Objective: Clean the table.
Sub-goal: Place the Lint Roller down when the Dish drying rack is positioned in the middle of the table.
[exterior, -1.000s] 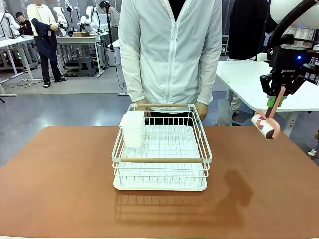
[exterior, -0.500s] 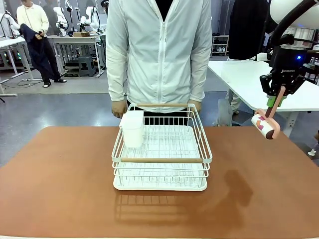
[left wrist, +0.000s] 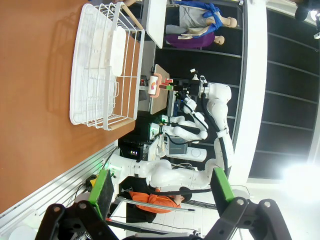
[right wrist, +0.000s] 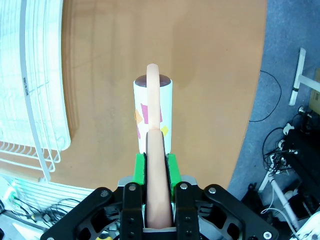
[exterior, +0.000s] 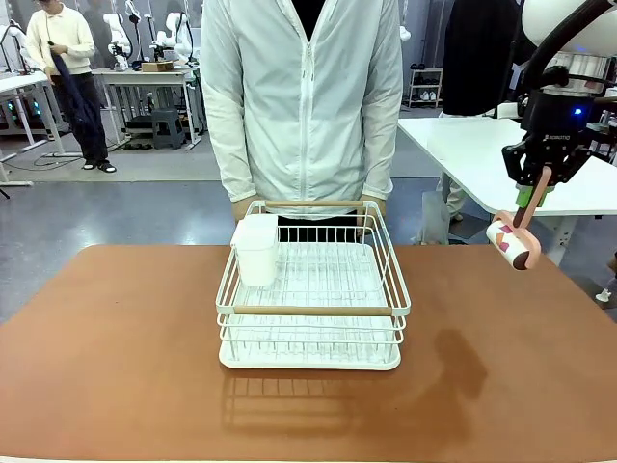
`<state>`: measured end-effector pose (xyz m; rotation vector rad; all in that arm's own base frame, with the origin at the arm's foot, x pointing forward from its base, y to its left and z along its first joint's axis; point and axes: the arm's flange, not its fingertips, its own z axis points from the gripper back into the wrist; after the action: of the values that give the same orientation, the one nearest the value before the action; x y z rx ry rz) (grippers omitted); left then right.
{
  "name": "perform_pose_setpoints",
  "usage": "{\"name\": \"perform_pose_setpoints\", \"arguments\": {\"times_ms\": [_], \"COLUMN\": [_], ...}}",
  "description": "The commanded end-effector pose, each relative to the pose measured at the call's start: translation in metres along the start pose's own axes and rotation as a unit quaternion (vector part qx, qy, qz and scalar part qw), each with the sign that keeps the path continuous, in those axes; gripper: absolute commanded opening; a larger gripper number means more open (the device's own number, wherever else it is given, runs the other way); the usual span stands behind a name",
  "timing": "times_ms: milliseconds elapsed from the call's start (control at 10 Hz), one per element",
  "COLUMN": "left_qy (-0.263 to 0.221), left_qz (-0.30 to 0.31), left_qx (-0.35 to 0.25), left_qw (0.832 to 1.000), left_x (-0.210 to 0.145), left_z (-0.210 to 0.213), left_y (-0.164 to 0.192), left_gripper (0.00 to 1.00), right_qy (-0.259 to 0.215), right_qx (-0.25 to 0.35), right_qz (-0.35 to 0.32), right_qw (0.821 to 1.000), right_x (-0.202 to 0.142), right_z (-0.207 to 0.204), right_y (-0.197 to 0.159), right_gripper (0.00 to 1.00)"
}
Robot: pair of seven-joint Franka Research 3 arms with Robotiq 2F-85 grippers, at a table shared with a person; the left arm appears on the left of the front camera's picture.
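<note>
Mid-table point(exterior: 116, 338): white wire rack point(exterior: 310, 289); right gripper point(exterior: 533, 193) clamps lint roller point(exterior: 513, 243); left gripper point(left wrist: 160, 192) agape.

Rack point(exterior: 313, 294) mid table point(exterior: 116, 357); cup point(exterior: 256, 251) inside, far-left corner.

The table point(exterior: 116, 347) is reddish-brown and plain; on it the wire rack point(exterior: 313, 299) is white with pale wooden handles, and the cup point(exterior: 257, 251) in it is white. The lint roller point(right wrist: 152, 115) has a salmon-pink handle and a white roll with red, orange and yellow patches, between the right gripper point(right wrist: 155, 167)'s green pads on black fingers. The person's jacket point(exterior: 304, 96) is white
</note>
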<state>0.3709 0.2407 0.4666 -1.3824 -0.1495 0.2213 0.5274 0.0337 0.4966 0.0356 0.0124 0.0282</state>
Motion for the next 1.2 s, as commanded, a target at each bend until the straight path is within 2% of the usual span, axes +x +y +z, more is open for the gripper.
{"name": "perform_pose_setpoints", "arguments": {"times_ms": [0, 100, 200, 300, 500, 600, 800, 900, 1100], "left_qy": [-0.002, -0.002, -0.002, -0.002, -0.002, -0.002, -0.002, -0.002, -0.002], "left_qz": [-0.001, -0.001, -0.001, -0.001, -0.001, -0.001, -0.001, -0.001, -0.001], "left_qx": [-0.002, -0.002, -0.002, -0.002, -0.002, -0.002, -0.002, -0.002, -0.002], "left_qw": [1.0, 1.0, 1.0, 1.0, 1.0, 1.0, 1.0, 1.0, 1.0], "left_x": [-0.003, -0.003, -0.003, -0.003, -0.003, -0.003, -0.003, -0.003, -0.003], "left_z": [0.002, 0.002, 0.002, 0.002, 0.002, 0.002, 0.002, 0.002, 0.002], "left_y": [-0.001, -0.001, -0.001, -0.001, -0.001, -0.001, -0.001, -0.001, -0.001], "left_gripper": [1.0, 1.0, 1.0, 1.0, 1.0, 1.0, 1.0, 1.0, 1.0], "right_qy": [-0.002, 0.001, 0.012, 0.029, 0.016, -0.032, -0.084, -0.125, -0.142], "right_qx": [0.025, 0.03, 0.044, 0.07, 0.115, 0.129, 0.138, 0.144, 0.158], "right_qz": [-0.156, -0.204, -0.275, -0.351, -0.497, -0.54, -0.6, -0.626, -0.644], "right_qw": [0.987, 0.979, 0.96, 0.933, 0.86, 0.831, 0.783, 0.756, 0.735], "right_x": [0.012, 0.015, 0.02, 0.025, 0.035, 0.033, 0.035, 0.035, 0.029], "right_z": [0.005, 0.006, 0.009, 0.013, 0.007, -0.004, -0.02, -0.029, -0.06], "right_y": [0.006, 0.005, 0.006, 0.005, 0.003, 0.006, 0.008, 0.007, 0.002], "right_gripper": [0.21, 0.21, 0.21, 0.21, 0.21, 0.21, 0.21, 0.21, 0.21]}}
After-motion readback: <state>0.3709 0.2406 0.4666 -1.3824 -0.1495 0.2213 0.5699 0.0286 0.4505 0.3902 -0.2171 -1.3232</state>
